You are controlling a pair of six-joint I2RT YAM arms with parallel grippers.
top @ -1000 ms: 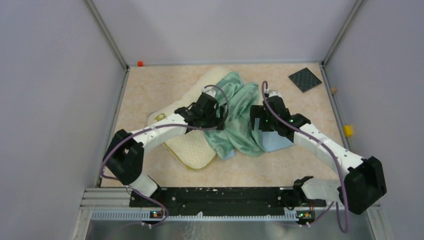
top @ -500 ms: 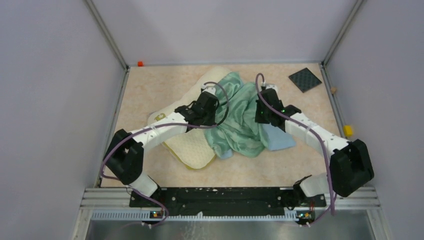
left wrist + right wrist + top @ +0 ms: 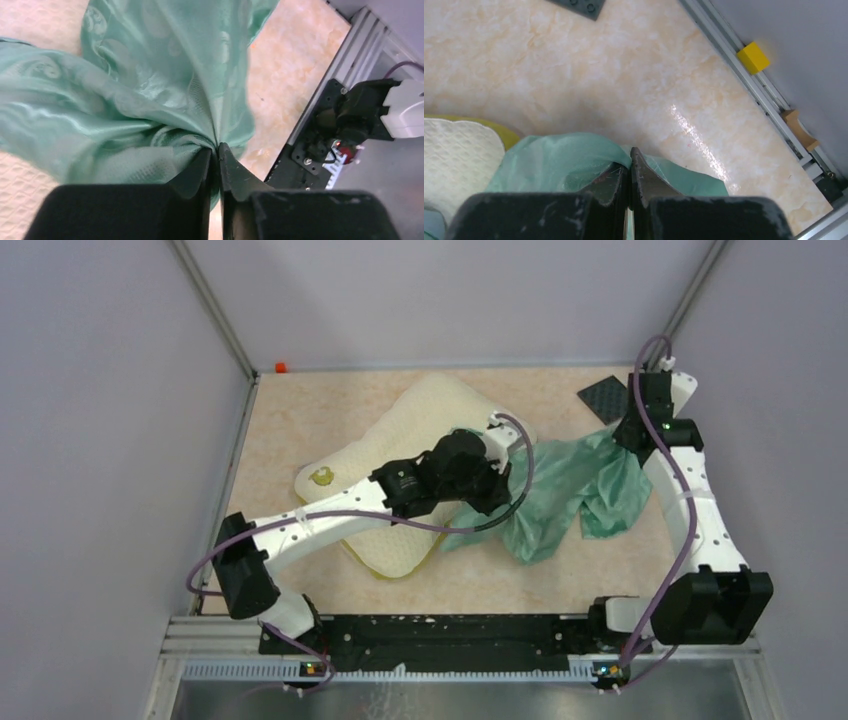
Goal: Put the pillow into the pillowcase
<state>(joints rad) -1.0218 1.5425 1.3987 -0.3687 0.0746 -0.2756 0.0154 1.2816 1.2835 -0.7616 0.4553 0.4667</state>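
Note:
The cream-white pillow (image 3: 425, 420) lies at the table's middle left, its textured face and yellow edge (image 3: 499, 129) showing. The pillowcase (image 3: 560, 495), green shiny side out, is stretched in a bunched band between my two grippers, lifted to the right of the pillow. My left gripper (image 3: 216, 150) is shut on a gathered fold of the pillowcase (image 3: 150, 90) over the pillow's right end. My right gripper (image 3: 628, 157) is shut on the pillowcase's other edge (image 3: 559, 160) near the back right corner.
A dark square mat (image 3: 608, 398) lies at the back right, close to my right gripper. A yellow block (image 3: 753, 57) sits on the right frame rail (image 3: 724, 45). An orange stub (image 3: 281, 367) marks the back left corner. Grey walls enclose the table.
Both grippers closed on the pillowcase and pulled apart: the right swung to the back right corner, the left moved right. The cloth came off the pillow, uncovering its far end.

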